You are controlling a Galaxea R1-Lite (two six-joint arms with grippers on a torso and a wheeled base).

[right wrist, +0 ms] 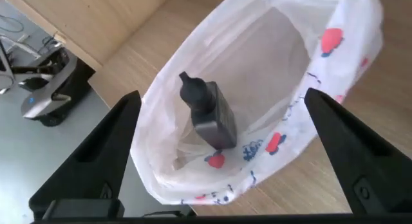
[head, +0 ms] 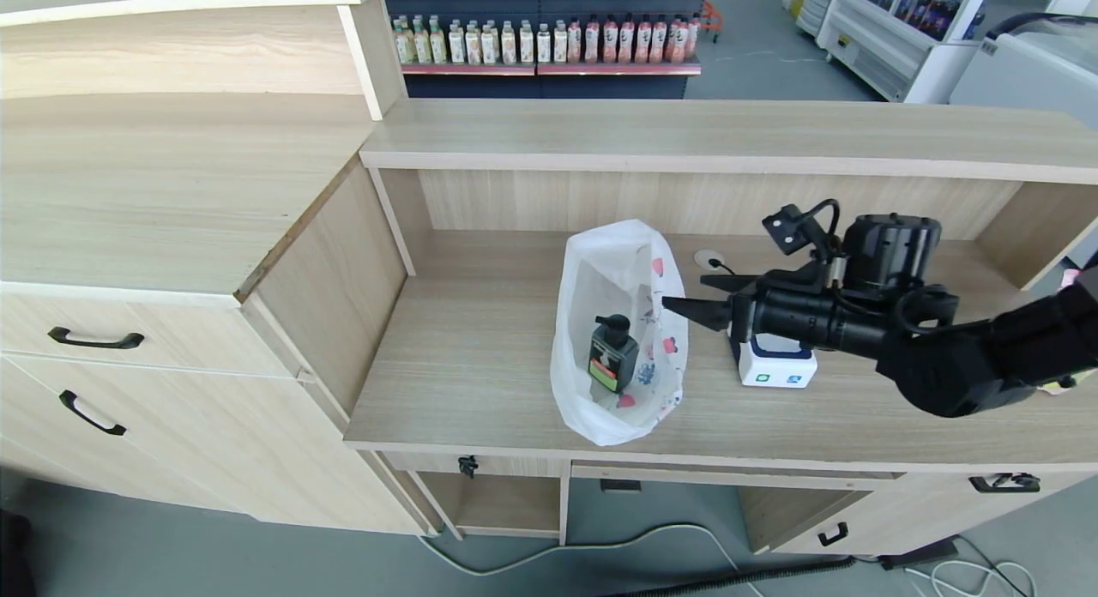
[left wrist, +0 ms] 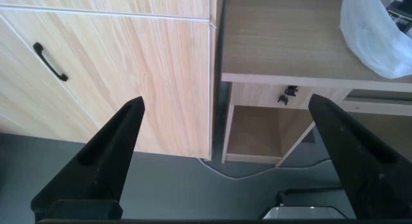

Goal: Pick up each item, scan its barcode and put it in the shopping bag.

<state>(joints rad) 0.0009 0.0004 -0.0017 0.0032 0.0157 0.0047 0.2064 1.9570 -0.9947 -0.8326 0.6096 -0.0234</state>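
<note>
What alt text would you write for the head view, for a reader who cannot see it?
A dark pump bottle with a red and green label sits inside an open white plastic shopping bag on a light wooden counter. The right gripper, open, is close to the bag's rim, with a small white scanner box beside it.

- The shopping bag (head: 618,340) stands on the worktop (head: 480,357), near its front edge.
- A pump bottle (head: 612,354) stands upright in the bag.
- The scanner (head: 776,365) sits on the worktop just right of the bag.
- The right hand (head: 686,293) hangs above the worktop, close to the bag's right side, with its arm passing over the scanner.
- A cable hole (head: 709,259) lies just right of the bag's back end.
- A raised ledge (head: 729,134) runs behind the worktop, and a drawer cabinet (head: 129,348) stands to its left.
- The left hand (left wrist: 222,159) is out of the head view, facing the cabinet and the worktop's front edge.
</note>
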